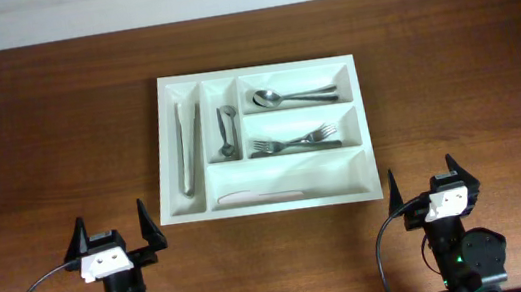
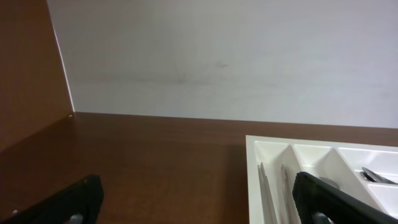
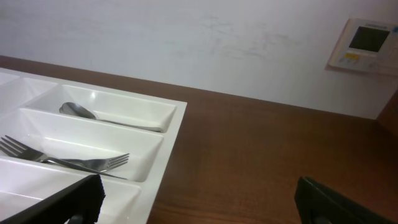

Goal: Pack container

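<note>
Packing looks done — the tray (image 1: 256, 70) in the middle of the tabletop (image 1: 46, 124) holds tongs (image 1: 187, 148), teaspoons (image 1: 227, 132), spoons (image 1: 294, 95), forks (image 1: 295, 142) and a white knife (image 1: 259, 196), one kind per compartment, nothing loose beside it — while left pincer (image 1: 113, 226) and right pincer (image 1: 423, 173) hang wide and empty.

The supporting surface before you is a dark brown wooden table (image 1: 35, 115). One white container (image 1: 255, 69) lies flat on it, forward and to the right of the left gripper (image 1: 112, 226), forward and to the left of the right gripper (image 1: 422, 177).
</note>
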`<state>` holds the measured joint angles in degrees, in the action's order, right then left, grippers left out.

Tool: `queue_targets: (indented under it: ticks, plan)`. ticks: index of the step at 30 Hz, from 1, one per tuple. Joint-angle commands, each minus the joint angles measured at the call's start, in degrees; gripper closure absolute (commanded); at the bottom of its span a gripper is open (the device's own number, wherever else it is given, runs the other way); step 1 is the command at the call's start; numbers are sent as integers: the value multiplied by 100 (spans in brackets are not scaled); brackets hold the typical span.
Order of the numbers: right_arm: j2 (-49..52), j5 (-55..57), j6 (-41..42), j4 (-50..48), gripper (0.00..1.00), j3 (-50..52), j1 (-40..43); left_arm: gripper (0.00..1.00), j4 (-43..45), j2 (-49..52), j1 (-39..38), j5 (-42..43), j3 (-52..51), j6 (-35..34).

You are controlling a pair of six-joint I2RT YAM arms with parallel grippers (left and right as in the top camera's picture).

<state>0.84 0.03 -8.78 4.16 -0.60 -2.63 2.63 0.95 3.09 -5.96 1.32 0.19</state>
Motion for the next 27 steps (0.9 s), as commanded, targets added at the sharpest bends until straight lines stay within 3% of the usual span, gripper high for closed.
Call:
queue_targets:
  ticks: [1,14,20,27]
  plan:
    - [-59,68,72,35,1,28,-35,1,28,-66,31,131,-74,63]
    - [-59,68,72,35,1,28,-35,1,11,-66,-461,256,-74,68]
    - [-59,68,72,35,1,28,-35,1,-765,-66,-481,264,-74,68]
    - [-59,68,72,35,1,28,-35,1,-723,-33,-481,278,-74,68]
